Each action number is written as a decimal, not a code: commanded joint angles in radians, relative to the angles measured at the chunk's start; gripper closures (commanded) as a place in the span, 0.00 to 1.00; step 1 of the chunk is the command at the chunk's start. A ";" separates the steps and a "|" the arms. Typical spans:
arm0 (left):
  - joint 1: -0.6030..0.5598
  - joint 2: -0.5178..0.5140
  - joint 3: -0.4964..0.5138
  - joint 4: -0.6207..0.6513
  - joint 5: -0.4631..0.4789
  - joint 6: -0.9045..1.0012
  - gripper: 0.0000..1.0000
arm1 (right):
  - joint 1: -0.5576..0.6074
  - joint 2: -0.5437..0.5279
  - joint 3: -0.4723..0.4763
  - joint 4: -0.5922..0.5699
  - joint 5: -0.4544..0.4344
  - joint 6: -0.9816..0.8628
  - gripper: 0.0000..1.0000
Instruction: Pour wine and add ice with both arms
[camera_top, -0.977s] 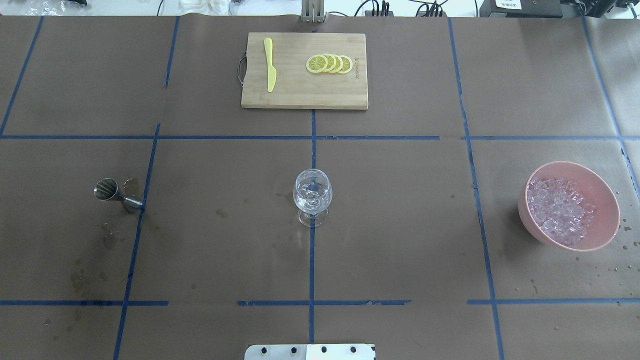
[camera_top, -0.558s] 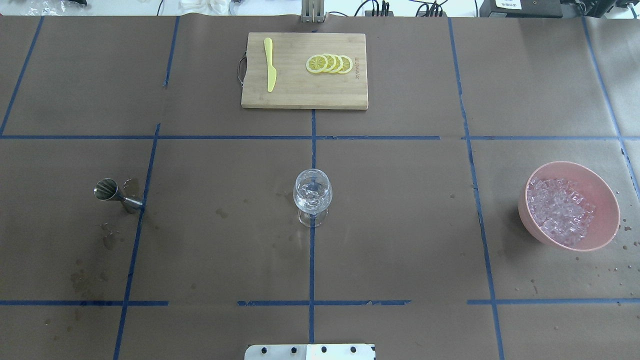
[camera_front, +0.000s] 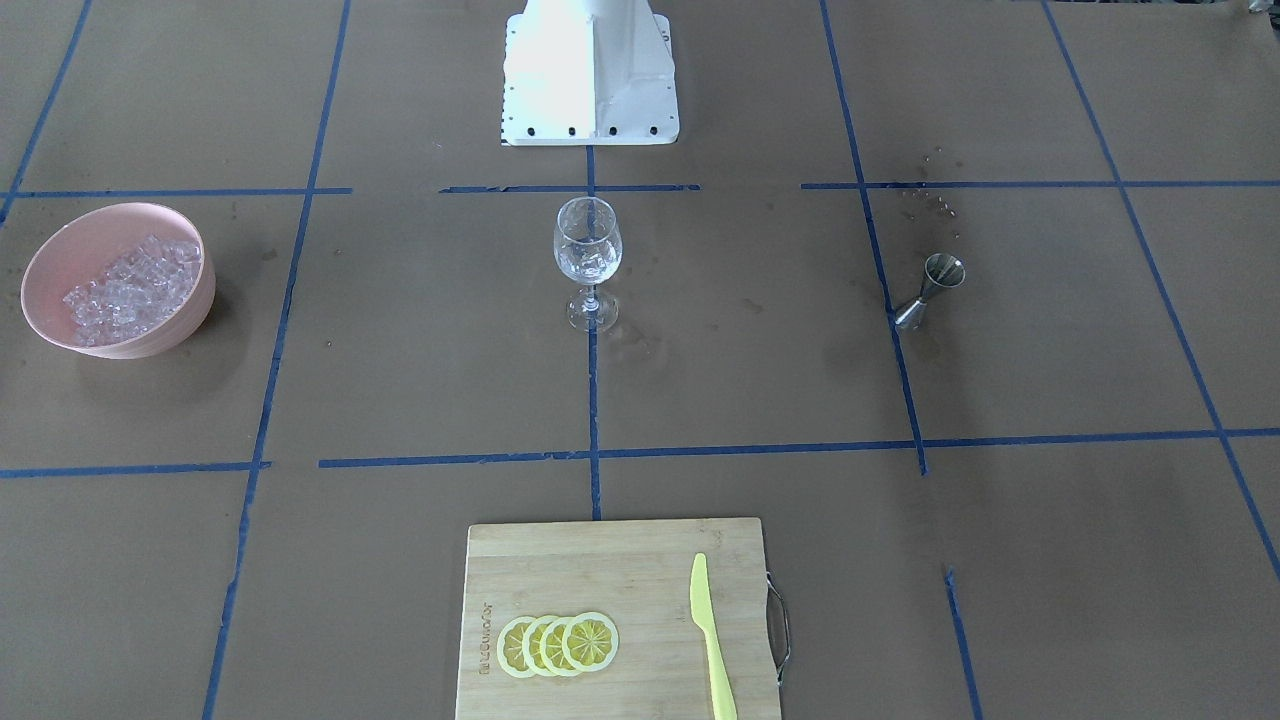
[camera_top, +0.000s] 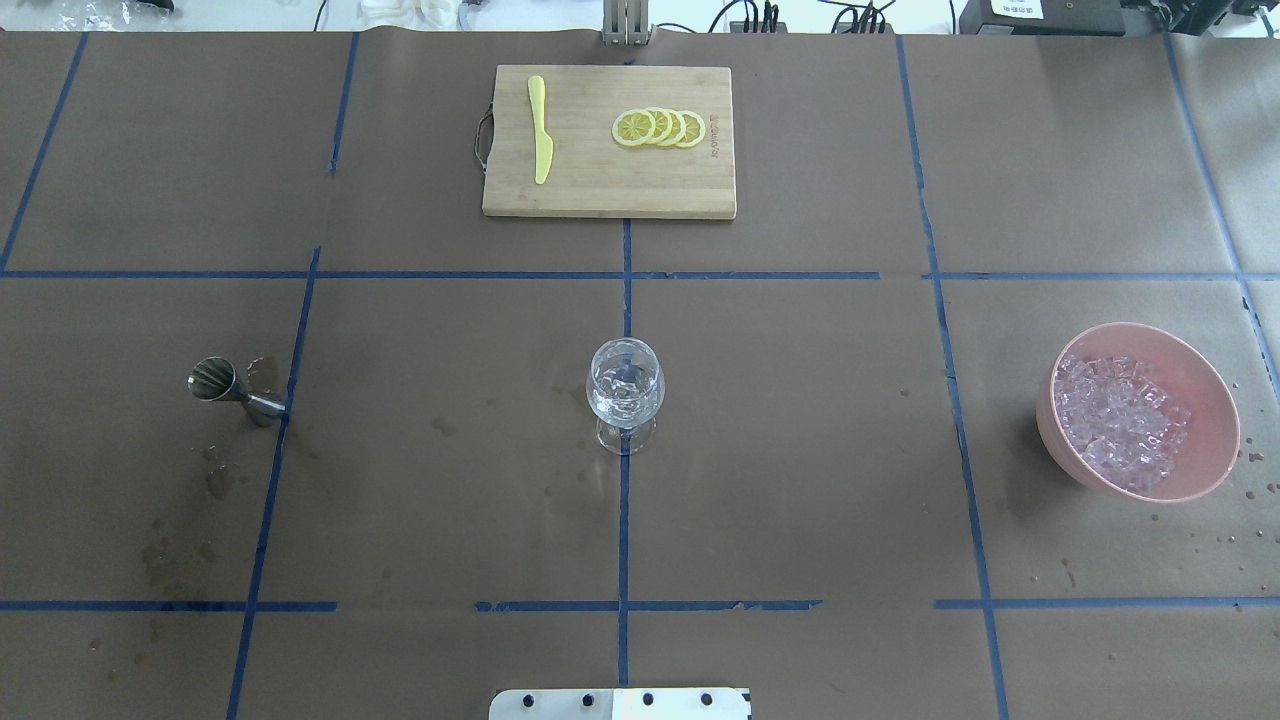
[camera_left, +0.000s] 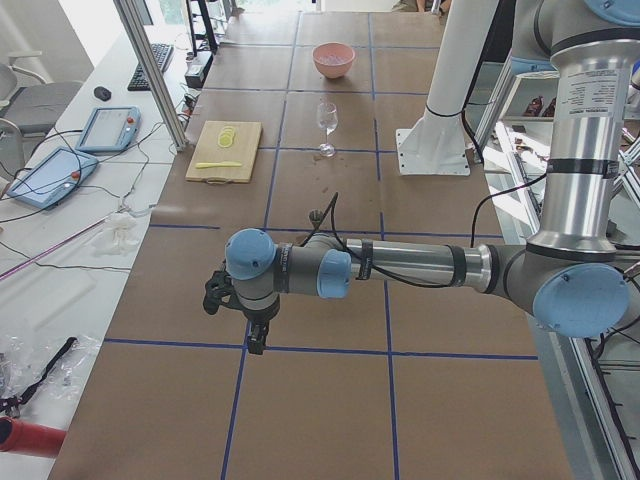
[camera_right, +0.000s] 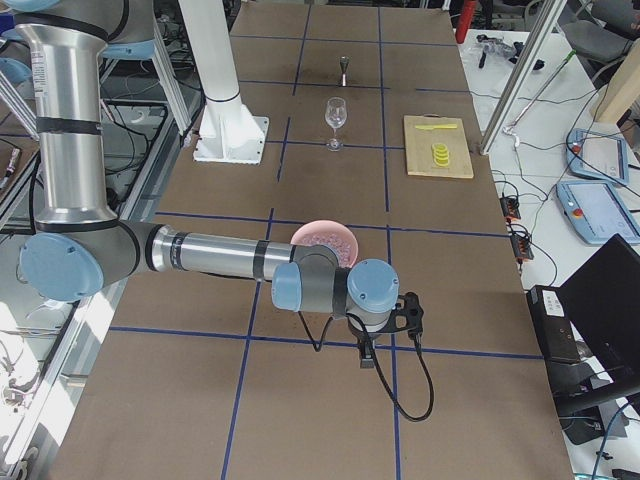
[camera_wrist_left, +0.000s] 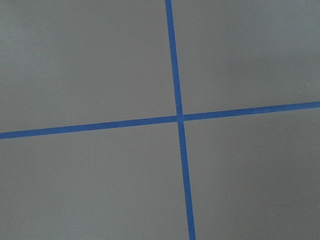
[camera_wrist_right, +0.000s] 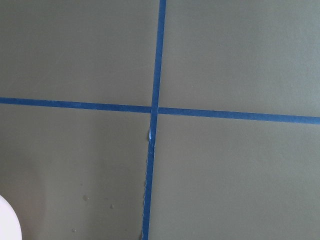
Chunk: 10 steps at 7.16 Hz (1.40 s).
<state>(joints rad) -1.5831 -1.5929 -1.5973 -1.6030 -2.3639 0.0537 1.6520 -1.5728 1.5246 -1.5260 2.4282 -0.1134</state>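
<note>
A clear wine glass (camera_top: 625, 385) stands at the table's middle, with glinting clear pieces in its bowl; it also shows in the front view (camera_front: 588, 245). I cannot make out wine. A steel jigger (camera_top: 215, 380) stands at the left. A pink bowl (camera_top: 1226, 400) at the right holds a heap of ice (camera_top: 1120, 420). Both arms hang over the table's ends, out of the overhead view. My left gripper (camera_left: 258, 338) points down at bare paper; my right gripper (camera_right: 367, 357) does the same near the bowl (camera_right: 345, 238). I cannot tell whether either is open or shut.
A bamboo cutting board (camera_top: 600, 190) at the far middle carries a yellow knife (camera_top: 540, 130) and several lemon slices (camera_top: 660, 128). The white pedestal (camera_front: 590, 70) stands at the robot's side. Wet stains (camera_top: 215, 480) mark the paper near the jigger.
</note>
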 joint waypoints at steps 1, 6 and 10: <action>0.000 0.002 0.000 0.000 0.000 0.000 0.00 | 0.000 -0.001 0.000 0.000 0.000 0.005 0.00; 0.000 0.004 0.000 -0.002 0.000 0.000 0.00 | 0.000 -0.003 0.002 0.001 0.002 0.031 0.00; 0.000 -0.001 0.000 -0.002 0.000 0.000 0.00 | 0.000 -0.001 0.000 0.001 0.002 0.029 0.00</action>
<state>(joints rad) -1.5831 -1.5932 -1.5969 -1.6045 -2.3639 0.0537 1.6521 -1.5752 1.5251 -1.5248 2.4298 -0.0843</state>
